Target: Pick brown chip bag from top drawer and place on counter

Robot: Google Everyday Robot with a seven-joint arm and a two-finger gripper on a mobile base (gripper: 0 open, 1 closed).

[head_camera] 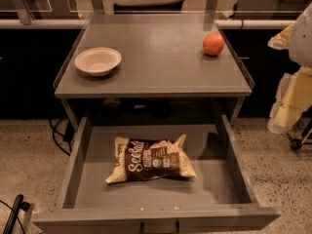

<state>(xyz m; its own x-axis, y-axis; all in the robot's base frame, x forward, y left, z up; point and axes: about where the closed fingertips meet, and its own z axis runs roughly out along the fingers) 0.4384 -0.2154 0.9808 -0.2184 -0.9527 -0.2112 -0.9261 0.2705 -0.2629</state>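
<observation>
The brown chip bag lies flat on the floor of the top drawer, near its middle, white script lettering facing up. The drawer is pulled fully open below the counter, its dark handle at the bottom edge of the view. My gripper hangs at the far right edge of the view, beside the counter's right side and above the speckled floor. It is well apart from the bag and holds nothing that I can see.
A cream bowl sits on the counter's left side and an orange at its back right. Black cables lie on the floor to the left of the drawer. A glass partition stands behind the counter.
</observation>
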